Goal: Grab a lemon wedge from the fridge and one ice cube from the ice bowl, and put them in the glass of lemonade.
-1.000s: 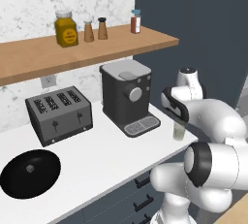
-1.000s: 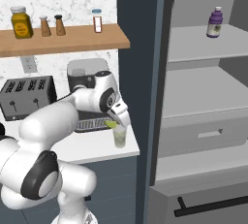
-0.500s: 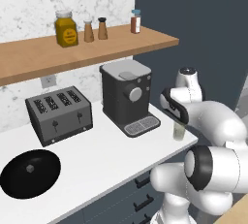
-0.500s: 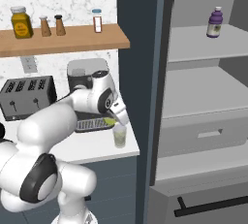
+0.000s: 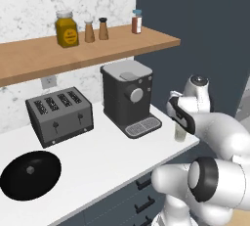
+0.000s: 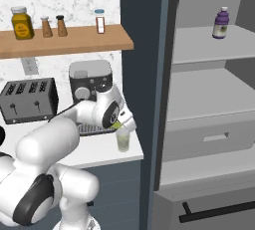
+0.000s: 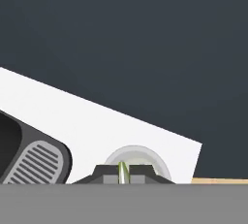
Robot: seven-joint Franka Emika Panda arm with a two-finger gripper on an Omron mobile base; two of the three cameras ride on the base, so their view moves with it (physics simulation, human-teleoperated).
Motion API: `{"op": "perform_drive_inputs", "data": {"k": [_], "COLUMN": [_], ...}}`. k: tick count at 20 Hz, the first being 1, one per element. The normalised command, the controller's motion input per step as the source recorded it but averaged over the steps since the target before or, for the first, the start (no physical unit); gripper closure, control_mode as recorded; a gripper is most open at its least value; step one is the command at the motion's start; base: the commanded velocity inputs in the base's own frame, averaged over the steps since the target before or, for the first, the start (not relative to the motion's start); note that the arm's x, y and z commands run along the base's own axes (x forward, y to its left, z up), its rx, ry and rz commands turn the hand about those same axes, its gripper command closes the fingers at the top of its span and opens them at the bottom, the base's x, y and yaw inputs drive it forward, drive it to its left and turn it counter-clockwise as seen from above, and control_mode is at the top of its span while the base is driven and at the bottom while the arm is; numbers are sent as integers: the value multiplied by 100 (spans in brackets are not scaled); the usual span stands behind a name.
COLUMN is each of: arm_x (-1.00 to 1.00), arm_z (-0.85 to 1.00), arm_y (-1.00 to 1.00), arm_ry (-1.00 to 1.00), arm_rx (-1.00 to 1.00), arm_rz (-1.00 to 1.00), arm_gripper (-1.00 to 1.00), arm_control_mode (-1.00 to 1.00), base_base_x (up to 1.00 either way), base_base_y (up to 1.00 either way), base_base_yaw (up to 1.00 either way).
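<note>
From where I stood, the claw [image 7: 123,173] was pinched nearly shut on the lemon wedge [image 7: 122,172], a thin yellow-green sliver held edge-on between the two dark tips. Directly beneath it sat the glass of lemonade [image 6: 123,139], its round rim centred under the tips in the hand view, so the wedge hung right over the mouth and what remained, I judged, was a straight drop downward. The glass stood near the desk's [image 5: 112,156] right-hand corner, just beside the coffee machine's [image 5: 128,99] drip tray. Further back the toaster [image 5: 59,115] rested against the wall, and beyond the desk's edge the fridge [image 6: 209,94] stood open, a purple bottle [image 6: 221,23] on its upper shelf.
</note>
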Motion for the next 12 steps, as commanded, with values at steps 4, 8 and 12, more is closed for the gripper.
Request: {"op": "perform_drive_inputs", "data": {"k": [4,8,12], "arm_x": [0,0,0], "arm_z": [-1,-3,-6], "arm_y": [-14,-1,0], "arm_ry": [-11,0,0], "arm_rx": [0,0,0], "arm_rz": [0,0,0], "arm_gripper": [100,100,100], "arm_control_mode": [-100,-100,-100], "base_base_x": [0,0,0], "base_base_y": [0,0,0], "base_base_yaw": [0,0,0]}}
